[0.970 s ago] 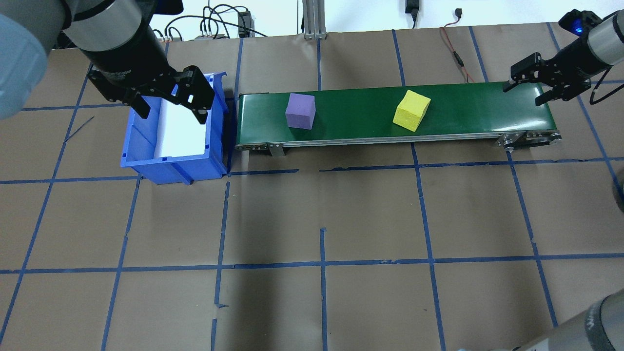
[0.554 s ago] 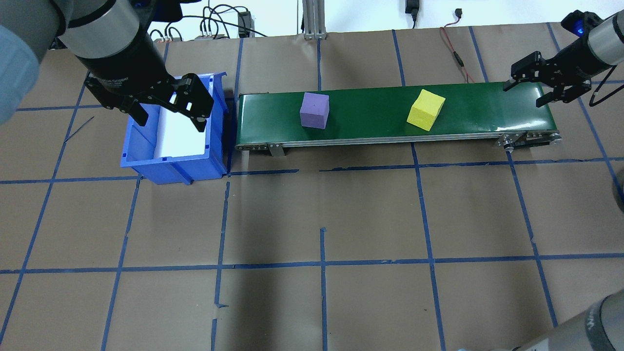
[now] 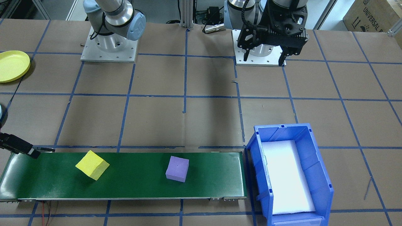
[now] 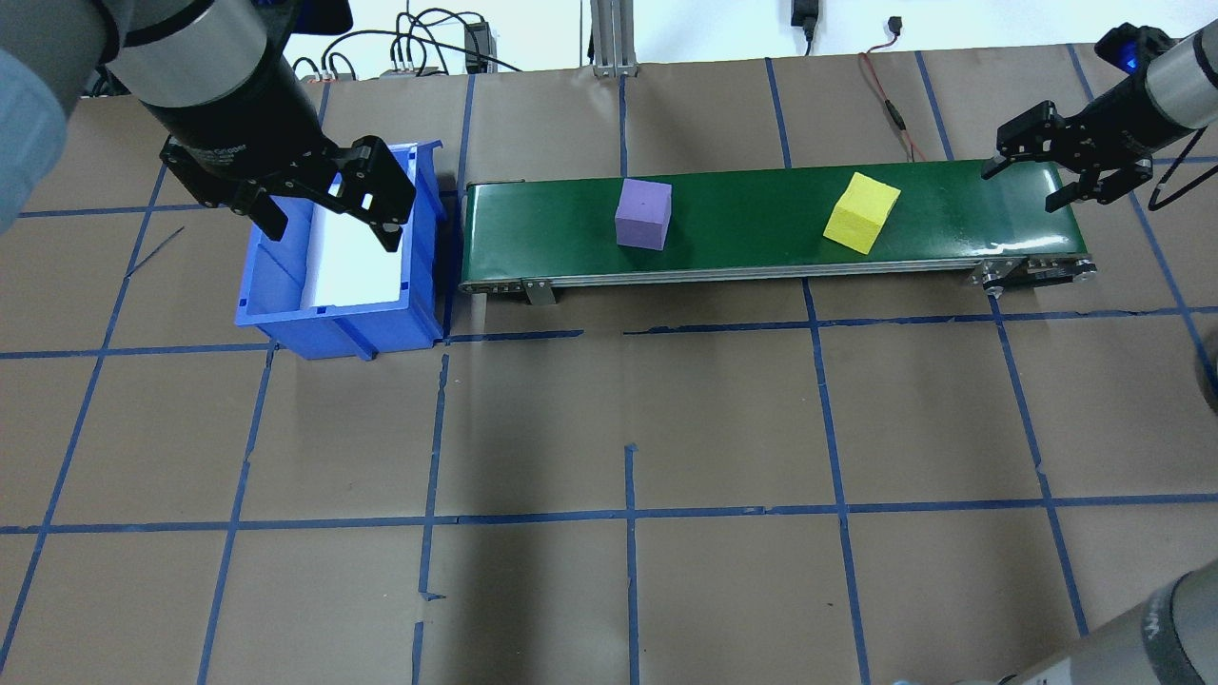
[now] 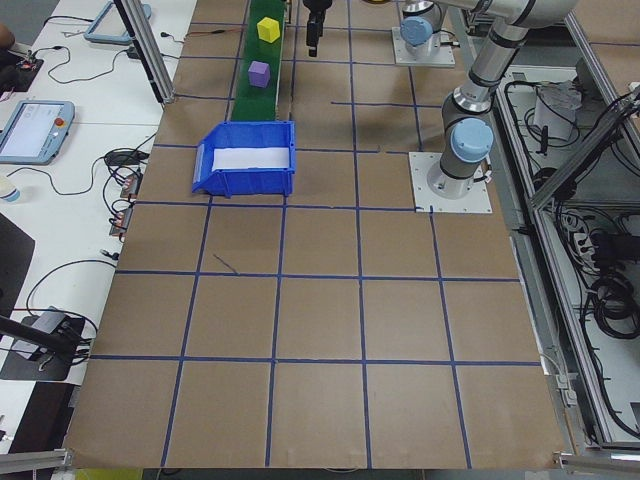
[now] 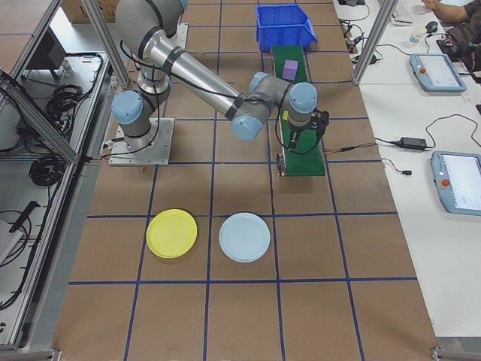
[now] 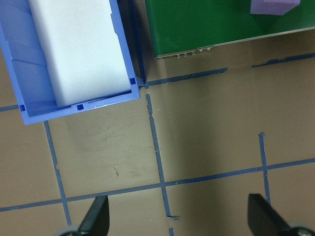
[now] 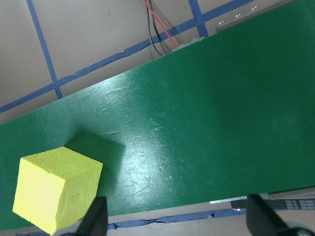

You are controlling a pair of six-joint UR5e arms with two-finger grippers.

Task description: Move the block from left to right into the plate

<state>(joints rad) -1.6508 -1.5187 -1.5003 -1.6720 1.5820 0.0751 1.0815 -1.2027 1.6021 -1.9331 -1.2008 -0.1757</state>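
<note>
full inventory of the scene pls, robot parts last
yellow foam cube: 1, yellow, on the belt nearer the right gripper
purple foam cube: 1, purple, mid-belt
conveyor belt: 1, green, far side of table
bin: 1, blue, white pad inside, at the belt's left end
yellow plate: 1, yellow, on the table at the robot's right
pale blue plate: 1, pale blue, beside the yellow plate
left gripper: 1, black, open, above the bare table
right gripper: 1, black, open, over the belt's right end

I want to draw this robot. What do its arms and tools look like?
Each arm is made of silver tubes with light blue caps at the joints. The left tool and right tool are black, each with two thin fingers. A black cable runs by the right wrist.
</note>
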